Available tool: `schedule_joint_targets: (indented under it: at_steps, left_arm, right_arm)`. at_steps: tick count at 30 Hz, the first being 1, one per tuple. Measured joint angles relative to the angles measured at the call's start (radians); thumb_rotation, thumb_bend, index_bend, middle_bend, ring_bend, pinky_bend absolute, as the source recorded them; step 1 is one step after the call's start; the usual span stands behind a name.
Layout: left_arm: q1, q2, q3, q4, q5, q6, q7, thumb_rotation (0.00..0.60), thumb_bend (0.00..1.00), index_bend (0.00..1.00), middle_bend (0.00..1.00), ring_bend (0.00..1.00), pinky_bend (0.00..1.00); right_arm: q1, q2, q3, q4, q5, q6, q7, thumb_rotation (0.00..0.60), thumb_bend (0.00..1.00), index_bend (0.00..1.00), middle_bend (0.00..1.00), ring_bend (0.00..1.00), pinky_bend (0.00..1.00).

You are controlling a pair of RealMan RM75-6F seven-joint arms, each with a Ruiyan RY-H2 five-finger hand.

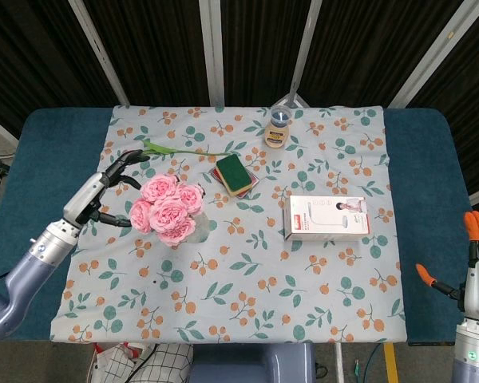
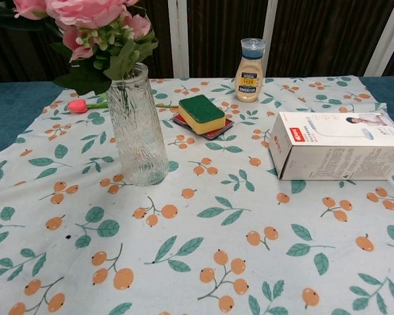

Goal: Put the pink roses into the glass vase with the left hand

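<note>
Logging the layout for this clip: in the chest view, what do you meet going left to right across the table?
glass vase holding the pink roses → green sponge → sauce bottle → white box

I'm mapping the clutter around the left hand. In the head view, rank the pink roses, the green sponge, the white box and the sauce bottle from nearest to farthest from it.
From the left hand, which is open at the cloth's left side:
1. Pink roses, just to its right, in the glass vase.
2. Green sponge, centre, further back.
3. Sauce bottle, at the back edge.
4. White box, right of centre.
</note>
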Motion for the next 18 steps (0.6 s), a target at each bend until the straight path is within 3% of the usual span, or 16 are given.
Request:
schedule_joint_targets:
  at_steps: [11,14,18]
  left_arm:
    - [0.105,0.128,0.066,-0.095,0.017,0.065,0.112,0.6,0.21,0.06,0.11,0.07,0.31]
    - [0.15,0.154,0.091,-0.127,0.028,0.105,0.204,0.6,0.21,0.06,0.11,0.07,0.3]
    - [0.233,0.18,0.133,-0.177,0.04,0.181,0.418,0.6,0.22,0.06,0.11,0.07,0.3]
  right_arm:
    - [0.0,0.015,-0.018,-0.024,-0.028,-0.005,0.009,0.6,0.07,0.0,0.0,0.08,0.0]
    - [0.005,0.024,-0.032,-0.02,-0.046,-0.016,-0.01,0.6,0.07,0.0,0.0,0.08,0.0]
    - [0.015,0.046,-0.064,-0.008,-0.094,-0.033,-0.056,0.6,0.07,0.0,0.0,0.08,0.0]
